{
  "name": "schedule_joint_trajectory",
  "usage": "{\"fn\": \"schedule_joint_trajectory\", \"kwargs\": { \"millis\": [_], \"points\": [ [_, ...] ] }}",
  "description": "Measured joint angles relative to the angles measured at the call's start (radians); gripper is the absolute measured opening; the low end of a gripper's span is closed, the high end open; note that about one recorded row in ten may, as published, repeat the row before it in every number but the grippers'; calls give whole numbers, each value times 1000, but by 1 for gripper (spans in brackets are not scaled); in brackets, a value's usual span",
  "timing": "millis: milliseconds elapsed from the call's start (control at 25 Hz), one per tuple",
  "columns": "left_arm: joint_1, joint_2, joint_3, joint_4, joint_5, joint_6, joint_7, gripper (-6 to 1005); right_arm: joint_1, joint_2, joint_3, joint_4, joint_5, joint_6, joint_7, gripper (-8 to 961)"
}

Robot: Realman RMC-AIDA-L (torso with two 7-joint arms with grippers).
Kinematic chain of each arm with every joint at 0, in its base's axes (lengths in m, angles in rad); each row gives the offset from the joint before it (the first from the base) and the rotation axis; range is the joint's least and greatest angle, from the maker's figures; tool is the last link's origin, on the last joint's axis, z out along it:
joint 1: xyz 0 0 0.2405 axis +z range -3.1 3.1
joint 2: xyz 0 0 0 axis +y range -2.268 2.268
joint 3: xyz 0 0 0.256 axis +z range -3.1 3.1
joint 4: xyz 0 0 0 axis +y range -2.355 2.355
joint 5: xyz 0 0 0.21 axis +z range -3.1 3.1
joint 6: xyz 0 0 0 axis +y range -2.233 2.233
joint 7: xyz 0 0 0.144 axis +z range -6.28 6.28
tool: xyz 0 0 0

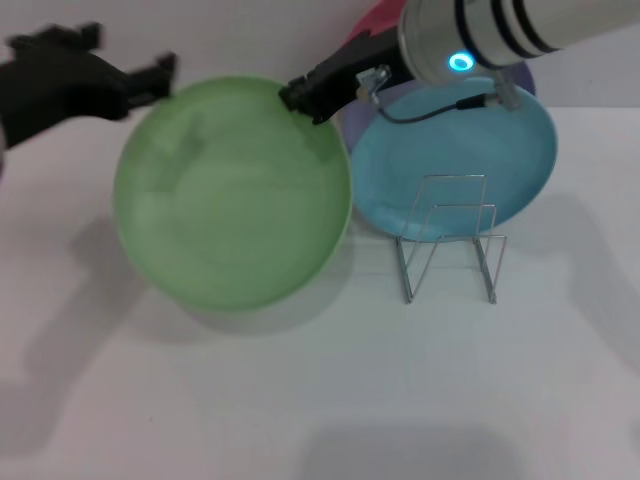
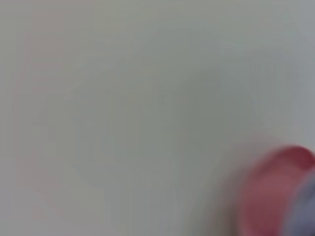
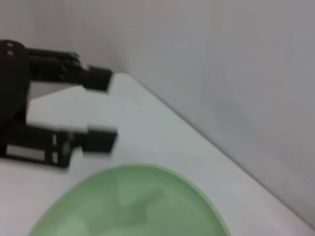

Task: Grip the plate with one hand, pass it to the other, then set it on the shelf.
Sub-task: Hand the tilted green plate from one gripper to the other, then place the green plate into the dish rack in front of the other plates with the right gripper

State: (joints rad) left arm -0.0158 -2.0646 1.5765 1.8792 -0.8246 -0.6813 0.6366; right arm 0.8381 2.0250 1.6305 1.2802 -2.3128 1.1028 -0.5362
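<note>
While the light green plate (image 1: pixel 232 195) hangs above the white table (image 1: pixel 300 400), casting a shadow on the surface beneath it, the right gripper (image 1: pixel 312 95) pinches its far rim, the black fingers pressed together on the edge. The silver right arm (image 1: pixel 500 35), banded in black and bearing a cyan ring (image 1: pixel 460 62), enters from the upper right of the head view. The left gripper (image 1: pixel 160 75) is at the upper left, just beside the plate's rim but apart from it; in the right wrist view its two black fingers (image 3: pixel 98 78) are spread, with bare table showing between them and nothing held. In that same view the plate's rim (image 3: pixel 142 169) lies near those fingers, without touching them.

To the right of the plate stands the wire shelf (image 1: pixel 450 240), a small rack of thin silver upright loops, resting on the table and holding a turquoise plate. That plate stands upright, its lower edge overlapped in the view by the rack's loops. A lavender plate (image 1: pixel 520 78) and a pink object (image 1: pixel 375 22) show partly behind the right arm. The left wrist view shows only pale surface, with a blurred pink shape (image 2: pixel 275 191) at one corner.
</note>
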Motion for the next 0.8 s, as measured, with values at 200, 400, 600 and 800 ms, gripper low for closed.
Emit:
{"fn": "schedule_joint_trajectory", "kwargs": {
  "millis": [200, 400, 600, 800],
  "points": [
    [96, 0, 63, -32, 2, 283, 14, 815, -110, 34, 79, 160, 7, -21, -43, 35],
    [180, 3, 215, -169, 8, 763, 38, 814, -298, 55, 95, 348, 140, -125, -193, 31],
    [163, 1, 342, -411, 8, 1261, -21, 814, -527, 54, 121, 401, 548, -242, -516, 24],
    [45, 3, 460, -832, 91, 1843, -237, 814, -660, 55, 151, 346, 853, -251, -842, 22]
  ]
}}
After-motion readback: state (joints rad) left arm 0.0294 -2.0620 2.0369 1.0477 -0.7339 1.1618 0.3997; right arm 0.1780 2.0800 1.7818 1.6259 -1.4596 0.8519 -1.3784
